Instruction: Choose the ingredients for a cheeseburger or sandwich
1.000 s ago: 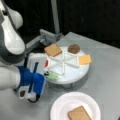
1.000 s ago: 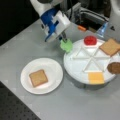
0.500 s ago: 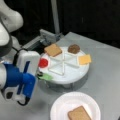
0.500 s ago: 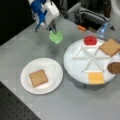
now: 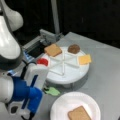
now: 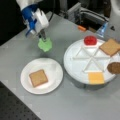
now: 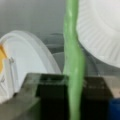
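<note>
My gripper [image 6: 43, 38] is shut on the green lettuce [image 6: 45, 44], which hangs above the table between the white plate [image 6: 51, 68] and the divided tray [image 6: 82, 67]. The wrist view shows the lettuce [image 7: 73, 75] edge-on, clamped between the dark fingers. In a front view the lettuce [image 5: 52, 91] hangs below the gripper [image 5: 46, 87]. The sandwich is a single brown toast square [image 6: 38, 77] lying on the plate. The tray holds a red tomato [image 6: 90, 40], a second toast [image 6: 110, 47], a dark patty [image 6: 115, 68] and a yellow cheese square [image 6: 96, 78].
A grey metal fixture [image 5: 48, 37] with an upright post stands behind the tray [image 5: 75, 77]. The plate [image 5: 65, 105] lies near a front view's bottom edge. A small orange piece [image 6: 81, 28] lies on the table behind the tray.
The gripper has carried the lettuce away from the tray, moving to the left in a front view, and now hangs a little lower beside the plate.
</note>
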Controlling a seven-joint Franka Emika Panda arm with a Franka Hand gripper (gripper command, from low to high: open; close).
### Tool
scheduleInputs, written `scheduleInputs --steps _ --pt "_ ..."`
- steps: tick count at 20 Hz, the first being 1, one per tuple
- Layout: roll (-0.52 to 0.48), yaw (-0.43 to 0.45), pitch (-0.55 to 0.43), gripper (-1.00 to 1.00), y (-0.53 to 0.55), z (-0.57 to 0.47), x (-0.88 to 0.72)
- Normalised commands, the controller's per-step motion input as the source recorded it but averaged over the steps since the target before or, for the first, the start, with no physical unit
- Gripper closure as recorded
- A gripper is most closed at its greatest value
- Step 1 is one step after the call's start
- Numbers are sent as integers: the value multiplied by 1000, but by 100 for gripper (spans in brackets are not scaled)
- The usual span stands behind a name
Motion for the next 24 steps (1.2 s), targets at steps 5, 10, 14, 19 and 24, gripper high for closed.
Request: scheduleInputs --steps 5,10,14,19,24 --pt "108 257 -23 100 -242 48 440" --pt "116 255 -50 100 -159 -42 552" --pt "151 225 -48 100 -157 -93 642" --pt "165 232 -72 100 -226 -144 621" --pt "265 284 -39 100 -282 -178 461"
